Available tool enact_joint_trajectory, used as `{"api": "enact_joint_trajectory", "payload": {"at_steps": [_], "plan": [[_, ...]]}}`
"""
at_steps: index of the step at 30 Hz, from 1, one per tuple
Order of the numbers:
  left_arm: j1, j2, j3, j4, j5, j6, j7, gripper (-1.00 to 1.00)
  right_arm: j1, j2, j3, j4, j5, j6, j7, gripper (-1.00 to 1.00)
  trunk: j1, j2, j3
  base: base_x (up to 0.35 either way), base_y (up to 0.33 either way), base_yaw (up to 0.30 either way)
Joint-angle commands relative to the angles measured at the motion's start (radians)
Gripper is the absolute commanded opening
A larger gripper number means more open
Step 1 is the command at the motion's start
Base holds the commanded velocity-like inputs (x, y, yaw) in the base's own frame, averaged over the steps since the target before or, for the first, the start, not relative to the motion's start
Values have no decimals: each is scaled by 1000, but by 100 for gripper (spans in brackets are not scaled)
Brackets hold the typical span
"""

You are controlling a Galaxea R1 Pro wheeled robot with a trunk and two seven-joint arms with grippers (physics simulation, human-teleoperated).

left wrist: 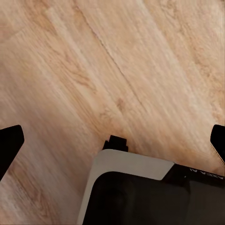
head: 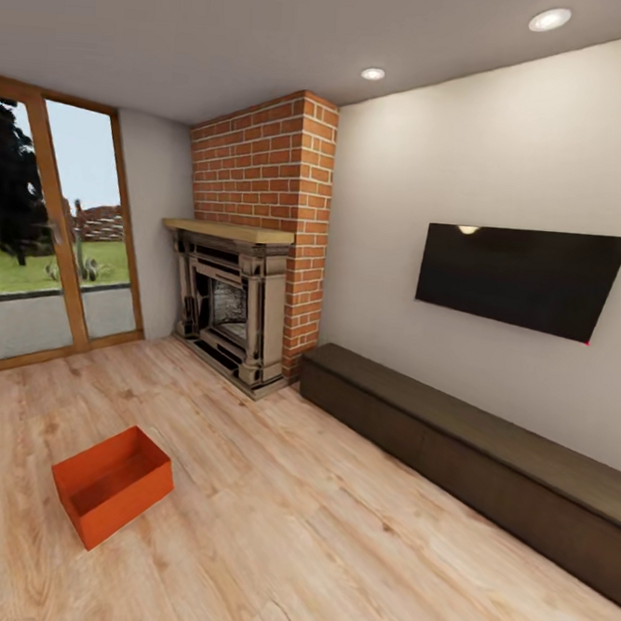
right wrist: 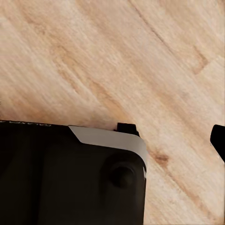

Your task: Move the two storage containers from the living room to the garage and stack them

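**Head view: one orange container on the living-room planks**

Head view takes in the living room from largest to smallest: the light wood-plank floor (head: 330, 536) runs across the whole lower part; a cream wall (head: 509, 158) carries a black TV (head: 521, 279), blank, with no brand legible; below it a long dark low cabinet (head: 486, 455) lies along the wall; a red-brick fireplace (head: 260, 241) stands in the corner; a wood-framed glass door (head: 46, 234) gives onto grass at the left.

One storage container (head: 112, 484) sits on the planks at lower left, well apart from the fireplace and the cabinet. It is a plain red-orange open box, flat-sided, unlabelled (no print on any visible face); its long axis runs diagonally, from near-left toward far-right, and its open top faces up.

In the left wrist view the left gripper (left wrist: 112, 140) hangs over bare planks, its dark fingertips (left wrist: 8, 143) at opposite edges, spread wide with nothing between; faint lettering on the robot's body (left wrist: 140, 192) below is too blurred to read. In the right wrist view only one fingertip (right wrist: 218, 139) of the right gripper shows, so I cannot tell how it stands.
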Motion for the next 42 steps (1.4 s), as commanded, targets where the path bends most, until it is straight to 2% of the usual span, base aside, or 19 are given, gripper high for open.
{"api": "enact_joint_trajectory", "payload": {"at_steps": [1,17,42], "plan": [[-1,0,0,1,6,-3,1,100,-1,0,7,3,1,-5,-1,100,1,-1,-1,321,0,267],[-1,-1,0,1,5,8,-9,100,-1,8,3,3,1,35,-11,100,1,-1,-1,321,0,271],[-1,2,0,1,6,8,-11,100,-1,0,2,3,1,31,-14,100,1,-1,-1,322,-13,277]]}}
